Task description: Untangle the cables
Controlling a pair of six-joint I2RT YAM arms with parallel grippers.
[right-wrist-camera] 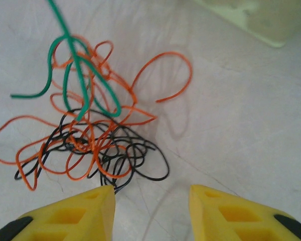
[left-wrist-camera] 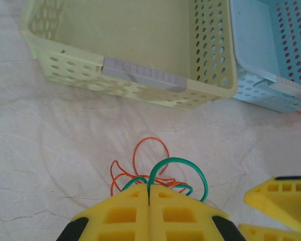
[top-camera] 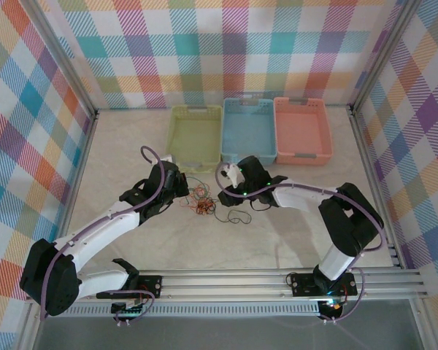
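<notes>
The left fingers (left-wrist-camera: 120,213) are pressed together on a green cable (left-wrist-camera: 178,159), which loops up out of the seam between them; thin orange cable (left-wrist-camera: 150,139) curls on the table (left-wrist-camera: 50,150) just beyond. The right fingers (right-wrist-camera: 85,211) are spread apart with nothing between them, hovering just beside the tangle (right-wrist-camera: 90,140), where orange, black and green strands cross one another (which lies over which is hard to tell). In the top view the tangle sits on the table between the two arms, near the front of the yellow-green basket (top-camera: 195,135). A blue basket (top-camera: 248,130) and an orange basket (top-camera: 301,130) stand in a row to its right.
</notes>
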